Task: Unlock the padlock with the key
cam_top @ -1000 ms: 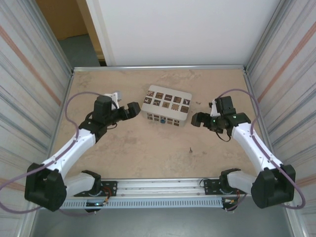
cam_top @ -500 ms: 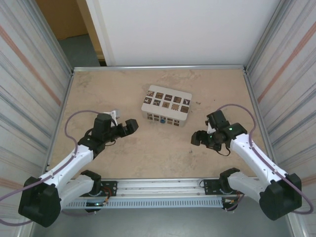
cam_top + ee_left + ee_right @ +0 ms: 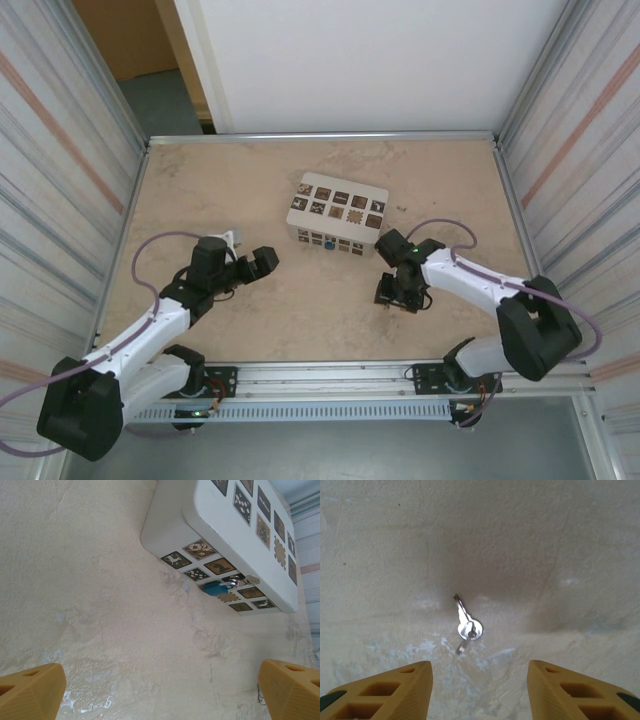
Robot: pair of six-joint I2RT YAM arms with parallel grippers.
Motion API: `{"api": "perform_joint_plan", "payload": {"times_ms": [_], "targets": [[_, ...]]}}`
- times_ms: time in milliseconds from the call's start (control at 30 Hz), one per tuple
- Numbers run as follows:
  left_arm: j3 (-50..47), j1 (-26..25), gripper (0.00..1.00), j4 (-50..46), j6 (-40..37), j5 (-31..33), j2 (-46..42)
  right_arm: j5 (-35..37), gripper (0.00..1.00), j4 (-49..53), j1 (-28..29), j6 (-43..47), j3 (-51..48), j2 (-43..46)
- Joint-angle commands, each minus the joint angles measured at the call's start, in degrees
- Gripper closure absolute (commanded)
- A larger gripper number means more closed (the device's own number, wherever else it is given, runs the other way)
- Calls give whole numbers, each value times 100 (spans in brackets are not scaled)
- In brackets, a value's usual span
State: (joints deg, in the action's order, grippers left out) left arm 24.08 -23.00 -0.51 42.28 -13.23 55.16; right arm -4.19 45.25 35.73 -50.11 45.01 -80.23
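A beige, mottled table [image 3: 200, 180] fills the floor of a booth with ribbed metal walls [image 3: 60, 150] on both sides and a white panel [image 3: 370, 60] behind it. Two white-and-black robot arms rise from a rail at the near edge. The left arm [image 3: 150, 320] reaches forward and inward with a purple cable looping over it. The right arm [image 3: 470, 280] bends sharply inward, across the front of the table.

Near the middle of the table sits a white box [image 3: 338, 205] with rounded corners. Its top and its near side are covered in small dark picture squares.

The left gripper [image 3: 264, 261] hovers low to the left of the box, well apart from it and pointing toward it. In its wrist view the two yellow fingers [image 3: 30, 690] sit at the far edges of the picture, so its jaws are spread wide and hold nothing.

The right gripper [image 3: 392, 296] points straight down at the table, in front of the box's right corner. Its yellow fingers [image 3: 385, 692] stand apart with bare table between them, so they grip nothing.

The padlock [image 3: 215, 588] is tiny and blue, with a silvery shackle. It sits against the near side of the box, among the picture squares.

Smallest of all is the key [image 3: 468, 628], thin and silvery. It lies flat on the table just ahead of the right gripper's fingertips, centred in the gap between them and touching neither.
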Motion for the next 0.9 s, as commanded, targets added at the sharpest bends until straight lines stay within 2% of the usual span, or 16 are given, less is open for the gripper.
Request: {"api": "perform_joint_plan", "payload": {"times_ms": [0,567,867], "targets": [[-79,-47,1,51,9,134,-99,360,49,103,135,-402,243,-233],[-170,-46,1,-68,-25,254,-286,449,60,19,147,-468,262,-742],[-175,-46,1,-79,-13,262,-285,436,70,-41,115,-399,333,-894]]}}
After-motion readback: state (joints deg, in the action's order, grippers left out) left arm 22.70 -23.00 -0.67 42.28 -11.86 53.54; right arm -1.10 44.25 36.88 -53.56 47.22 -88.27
